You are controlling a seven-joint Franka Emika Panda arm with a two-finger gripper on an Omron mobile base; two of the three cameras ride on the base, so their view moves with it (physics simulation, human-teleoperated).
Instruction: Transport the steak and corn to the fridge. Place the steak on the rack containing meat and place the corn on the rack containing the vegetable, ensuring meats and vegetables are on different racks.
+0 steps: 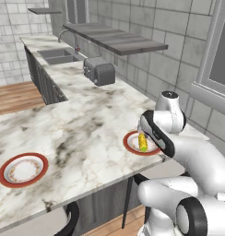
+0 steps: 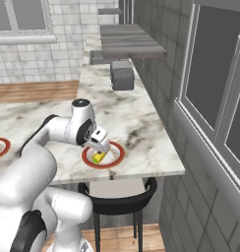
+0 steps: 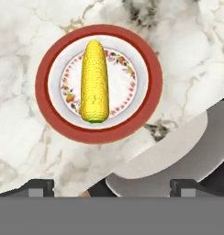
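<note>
The corn [image 3: 94, 81] is a bright yellow cob lying along the middle of a red-rimmed white plate [image 3: 146, 82]. That plate stands on the marble counter close to its front edge, and the corn [image 1: 142, 141] is partly covered by my hand in the left base view. My gripper [image 3: 113, 187] hangs open straight above the plate, apart from the cob, with nothing between its fingertips [image 3: 40, 186]. From the right base view, the gripper [image 2: 99, 147] hovers just over the corn [image 2: 98, 157]. The steak and the fridge are out of view.
A second red-rimmed plate [image 1: 23, 169] sits bare at the counter's left front. A grey toaster [image 1: 99, 71] and a sink [image 1: 59, 55] stand further back under a wall shelf [image 1: 116, 39]. A dark stool [image 2: 117, 197] is below the counter edge.
</note>
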